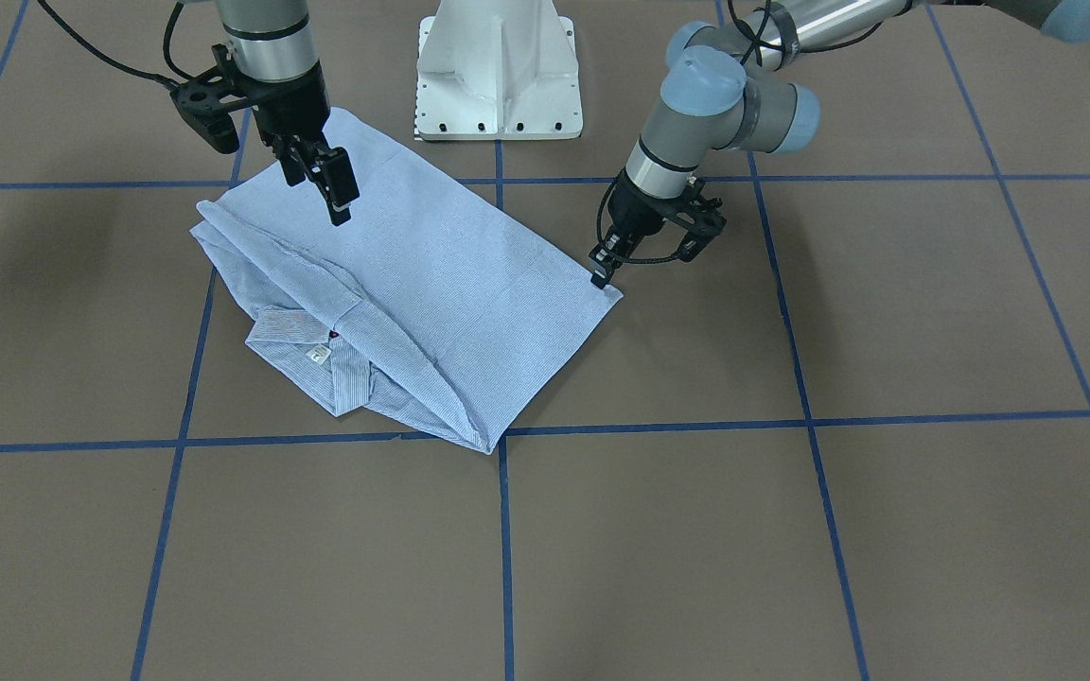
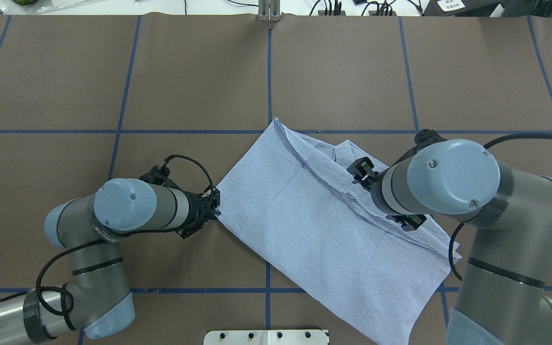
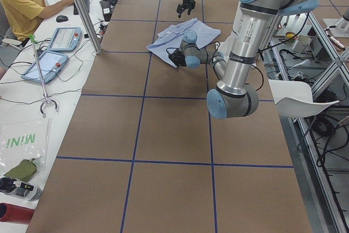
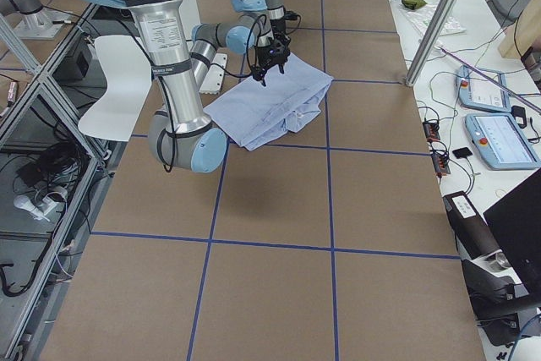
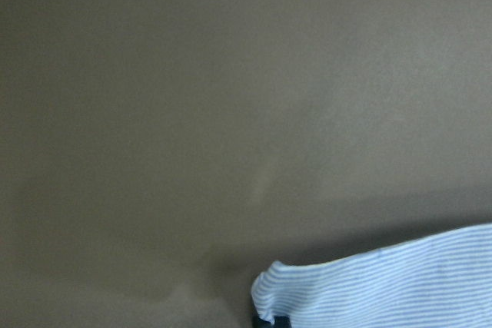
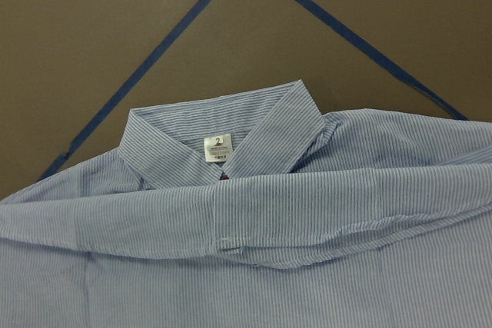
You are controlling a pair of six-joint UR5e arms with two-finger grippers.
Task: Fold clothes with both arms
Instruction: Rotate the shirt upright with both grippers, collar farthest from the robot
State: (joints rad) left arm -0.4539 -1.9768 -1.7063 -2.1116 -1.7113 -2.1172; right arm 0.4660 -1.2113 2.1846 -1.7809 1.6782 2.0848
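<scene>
Even, diffuse light from above fills the fixed views, bright but without glare on the matte brown table (image 1: 791,549). Soft-edged shadows lie along the near edge of the shirt (image 1: 469,284) and in broad smudges beside it. The left wrist view is dim and blurred (stripes still readable). The right wrist view is sharp down to the neck label (image 6: 217,147).

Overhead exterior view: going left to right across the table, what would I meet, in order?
left arm → left gripper → shirt → right arm. The right gripper hangs over the shirt, so it is left out.
</scene>
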